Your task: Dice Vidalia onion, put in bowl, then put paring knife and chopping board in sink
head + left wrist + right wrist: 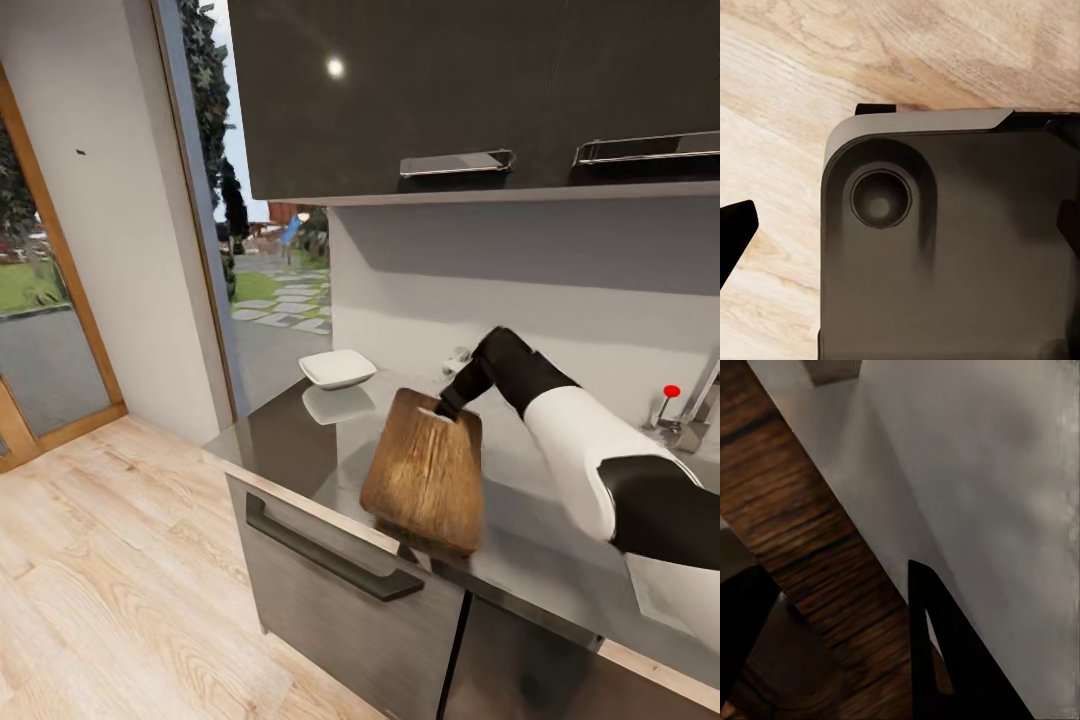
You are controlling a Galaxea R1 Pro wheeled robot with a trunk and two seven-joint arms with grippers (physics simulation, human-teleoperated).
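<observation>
1. The long glossy grey tabletop (330, 445) ends in a corner at the left, where pale plank floor (110, 560) opens toward a glass door; its thin front edge runs above grey drawer fronts with a dark bar handle (330, 560).
2. Dark upper cabinets (450, 90) hang over the slab, leaving a band of grey wall between them and the surface.
3. The rectangular dark brown wooden chopping board (425, 475) is tilted, its far end raised off the tabletop and its near end low over the front edge.
4. The right gripper (447, 405) reaches in from the right on a black and white arm and meets the board's raised far end.
5. In the right wrist view, the black fingers (945, 660) straddle the board's edge (810, 532), one on each side of the wood, closed on it.
6. The shallow white squarish bowl (337, 368) sits on the tabletop near the back left corner, well apart from the board.
7. The chrome tap with a red knob (671, 391) stands at the far right, beside the arm.
8. The left wrist view looks down on a grey rounded panel (945, 247) of the robot over floorboards; a dark finger tip (735, 232) shows at each side, spread wide apart with nothing between.
</observation>
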